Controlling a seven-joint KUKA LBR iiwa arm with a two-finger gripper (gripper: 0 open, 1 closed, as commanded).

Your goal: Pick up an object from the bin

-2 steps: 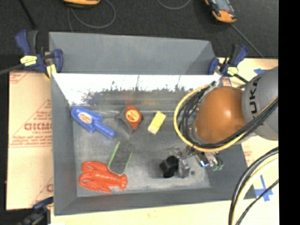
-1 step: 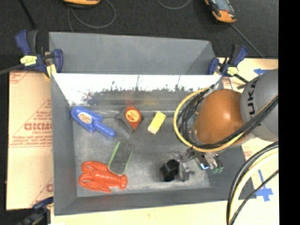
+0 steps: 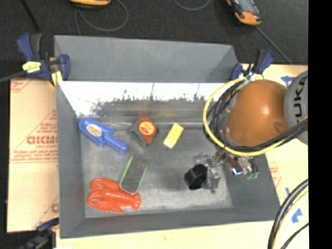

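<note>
Camera view: The arm's pincer (image 3: 211, 174) is low over the bin's (image 3: 155, 214) floor near the right wall, under the orange wrist cover (image 3: 257, 113) and its loops of cable. A small black lump (image 3: 194, 179) lies just at the pincer's left side, touching it or all but touching. Whether the lump sits inside the grip cannot be told, nor whether the pincer is spread or pressed together. The lump is by far the nearest thing and looks the likely pick.

Well apart from it, a yellow block (image 3: 173, 135) and an orange case (image 3: 146, 129) lie towards the back wall. A blue tool (image 3: 101, 135) is near the back left corner, a green pad (image 3: 133, 174) mid-floor and a red lobster (image 3: 111, 198) by the front left corner.

The risk from here: if the lump is only beside the pincer and not within it, closing would nudge it leftward and a lift would come up bare. Small and dark, it could also slip from a shallow edge hold. The right wall stands close, leaving little room to shift.
</note>
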